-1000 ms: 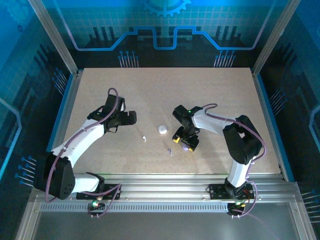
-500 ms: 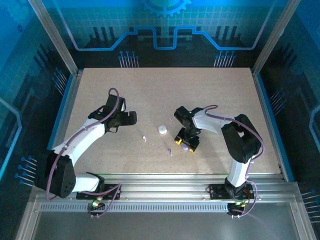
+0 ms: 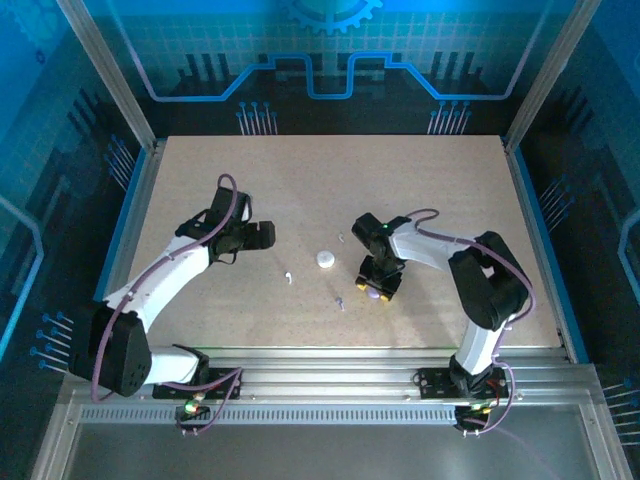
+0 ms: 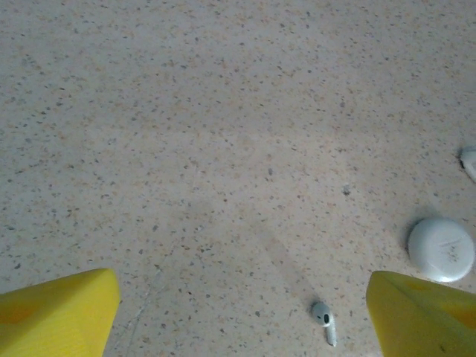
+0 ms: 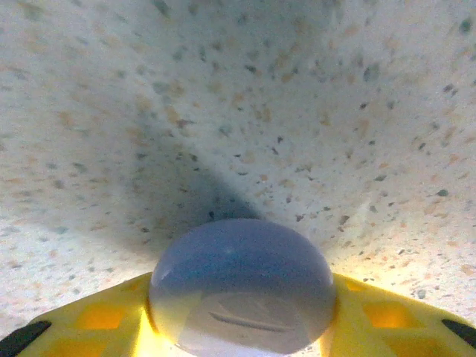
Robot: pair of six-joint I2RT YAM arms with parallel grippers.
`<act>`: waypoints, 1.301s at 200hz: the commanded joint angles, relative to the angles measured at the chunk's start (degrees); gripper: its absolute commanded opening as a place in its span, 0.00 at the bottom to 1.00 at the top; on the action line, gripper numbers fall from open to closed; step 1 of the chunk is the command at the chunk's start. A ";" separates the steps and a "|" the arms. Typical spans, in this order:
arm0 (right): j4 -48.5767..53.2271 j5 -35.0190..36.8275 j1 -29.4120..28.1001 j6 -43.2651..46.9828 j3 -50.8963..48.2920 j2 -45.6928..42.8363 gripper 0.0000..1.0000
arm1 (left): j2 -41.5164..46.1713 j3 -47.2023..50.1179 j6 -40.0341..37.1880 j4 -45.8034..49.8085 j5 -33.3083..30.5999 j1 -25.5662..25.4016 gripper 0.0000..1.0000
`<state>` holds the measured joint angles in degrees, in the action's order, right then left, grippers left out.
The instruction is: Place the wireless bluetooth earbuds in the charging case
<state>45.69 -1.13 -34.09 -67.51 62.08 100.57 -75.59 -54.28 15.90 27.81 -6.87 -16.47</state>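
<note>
- Overhead, the left tool (image 3: pixel 262 235) hung released above the surface (image 3: pixel 300 170), its jaws spread and nothing between them.
- From its wrist camera, the two yellow fingers (image 4: pixel 58 314) sat wide apart at the lower corners, with speckled surface between them.
- The charging case (image 4: pixel 441 249), a round white puck, lay flat ahead of the left tool and off to its right-hand finger side, clear of both fingers.
- A white earbud (image 4: pixel 324 320) lay nearer to that tool than the case did, just inside the right-hand finger, with its stem pointing back toward the tool.
- Another pale piece (image 4: pixel 468 160) was cut off by the frame edge beyond the case; what it was could not be told.
- The right tool (image 3: pixel 378 291) pointed down at the surface, clenched on a lavender disc (image 5: pixel 242 286).
- Its wrist camera showed the disc's domed top bulging up between the yellow pads (image 5: pixel 387 312), which pressed on both of its sides.
- A lavender earbud (image 3: pixel 340 300) lay on the surface just beside the right tool, on the side facing the left arm, and apart from it.
- The case lay near the right tool on that same side, between the two tools.
</note>
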 commanded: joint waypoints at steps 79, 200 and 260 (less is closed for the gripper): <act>-25.46 -1.71 -1.15 13.06 -8.00 -34.38 0.45 | 20.19 20.13 -9.54 -39.30 30.04 -9.17 0.73; -48.95 -14.70 -2.58 10.38 -13.13 -38.44 0.46 | 15.96 21.23 -15.71 -55.10 25.46 -21.85 0.67; -50.59 -13.08 -5.27 9.15 -15.55 -38.96 0.46 | 14.18 22.38 -14.87 -61.87 21.03 -24.14 0.67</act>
<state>-1.72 -14.15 -38.02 -57.58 47.44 62.00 -61.12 -32.56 1.32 -28.71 17.26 -39.79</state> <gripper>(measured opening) 0.463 0.667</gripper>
